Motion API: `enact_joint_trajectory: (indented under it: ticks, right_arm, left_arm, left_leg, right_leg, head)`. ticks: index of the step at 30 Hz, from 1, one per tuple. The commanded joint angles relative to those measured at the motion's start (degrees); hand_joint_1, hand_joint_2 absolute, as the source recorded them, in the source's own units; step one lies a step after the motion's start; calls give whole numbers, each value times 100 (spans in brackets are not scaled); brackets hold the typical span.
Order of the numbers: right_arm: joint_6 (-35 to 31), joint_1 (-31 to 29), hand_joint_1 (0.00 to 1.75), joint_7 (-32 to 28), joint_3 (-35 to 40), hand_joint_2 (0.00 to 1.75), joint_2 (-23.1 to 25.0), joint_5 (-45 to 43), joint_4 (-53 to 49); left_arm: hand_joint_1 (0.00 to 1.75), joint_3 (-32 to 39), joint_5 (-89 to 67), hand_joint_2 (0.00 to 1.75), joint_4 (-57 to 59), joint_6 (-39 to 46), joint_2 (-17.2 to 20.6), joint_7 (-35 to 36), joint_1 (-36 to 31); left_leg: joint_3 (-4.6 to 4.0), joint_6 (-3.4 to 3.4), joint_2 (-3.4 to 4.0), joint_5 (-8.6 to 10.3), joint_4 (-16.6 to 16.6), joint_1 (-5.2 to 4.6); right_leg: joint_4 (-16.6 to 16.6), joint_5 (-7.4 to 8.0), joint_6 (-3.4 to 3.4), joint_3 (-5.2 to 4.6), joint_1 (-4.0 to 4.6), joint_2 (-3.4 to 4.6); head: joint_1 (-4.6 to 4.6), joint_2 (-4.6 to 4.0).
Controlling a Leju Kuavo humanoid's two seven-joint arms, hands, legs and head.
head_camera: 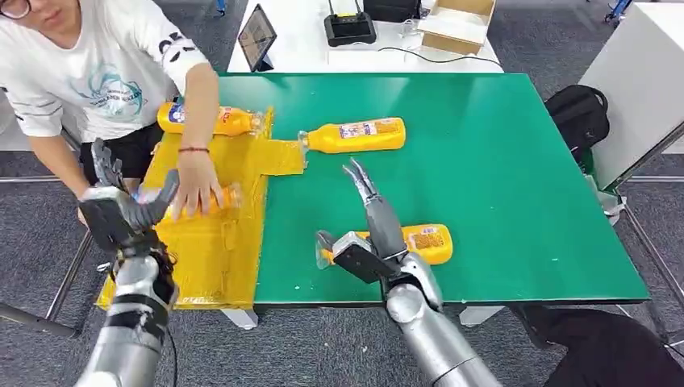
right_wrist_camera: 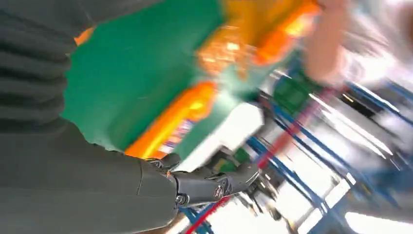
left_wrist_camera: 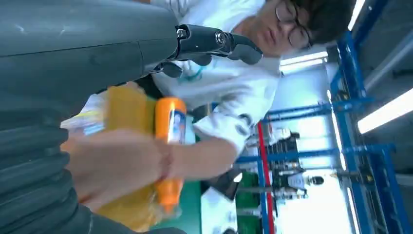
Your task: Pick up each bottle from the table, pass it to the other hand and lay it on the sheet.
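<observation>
Right hand (head_camera: 373, 234) open above near bottle (head_camera: 426, 242) on table (head_camera: 500, 161)

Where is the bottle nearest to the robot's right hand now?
In the head view, the bottle lies on the green table near its front edge, just behind the right hand.

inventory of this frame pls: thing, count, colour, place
bottles: 4, orange. One on the sheet's far edge; one under the person's hand on the sheet; one mid-table, neck at the sheet; one at the near edge by the right hand.
sheet: 1, yellow, table's left end.
table: 1, green.
white table: 1, beyond, with tablet, black device, cardboard box.
backpack: 1, black, floor right.
person: 1, white shirt, far left.
left hand: raised, fingers apart, holds nothing.
right hand: fingers extended, over the near bottle.
</observation>
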Motion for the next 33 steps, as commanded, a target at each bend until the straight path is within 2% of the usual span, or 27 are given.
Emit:
enact_joint_trajectory:
  ticks: [1, 4, 7, 12, 18, 21, 27, 33]
  right_arm:
    - [926, -489, 0, 696, 215, 175, -924, 612, 780]
    - [1272, -446, 0, 800, 244, 175, -1081, 584, 701]
    - [1753, -341, 0, 916, 410, 175, -1339, 553, 656]
    - [1781, -283, 0, 929, 425, 175, -1407, 518, 588]
    - [2097, -186, 0, 1052, 632, 175, -1710, 456, 470]
    - [2133, -188, 0, 1056, 648, 175, -1756, 413, 481]
    - [1915, -330, 0, 1579, 684, 175, -1809, 609, 782]
    - [1905, -446, 0, 1610, 683, 175, -1797, 640, 971]
  left_arm:
    - [0, -969, 1, 175, -748, 357, 60, 26, 799]
    - [0, -947, -67, 175, -648, 391, 91, 26, 790]
    - [0, -925, -59, 175, -499, 338, 69, 26, 760]
    - [0, -956, -131, 175, -422, 355, 64, 26, 735]
    - [0, -1016, -142, 175, -230, 265, 21, 26, 644]
    - [0, -1051, -158, 175, -182, 247, 17, 26, 633]
    - [0, -1150, -233, 175, 144, 101, -79, 26, 636]
    - [0, -1154, -227, 175, 173, 104, -84, 26, 622]
  left_leg:
    - [45, 19, 6, -14, -9, 1]
    - [21, 9, 0, -6, -6, -2]
    - [36, 12, 9, -14, -5, 2]
    - [29, 13, 5, -11, -5, 2]
    - [34, 13, -4, -11, -5, 3]
    - [18, 9, 3, -6, -3, 0]
    - [22, 9, -2, -4, -5, 0]
    - [26, 10, 1, -6, -6, 1]
  right_leg:
    - [-21, -7, -20, 52, 8, -6]
    - [-9, -4, -13, 22, 1, -8]
    - [-10, -8, -24, 35, 9, -2]
    - [-11, -6, -15, 29, 8, -5]
    - [-12, -10, -20, 39, 10, -17]
    - [-6, -4, -12, 17, 5, -5]
    - [-9, -4, -11, 22, 4, -10]
    - [-11, -4, -14, 28, 6, -8]
  head:
    - [-2, 0]
    - [0, 0]
    - [-4, 0]
    - [-2, 0]
    - [0, 0]
    - [-2, 0]
    - [-2, 0]
    - [0, 0]
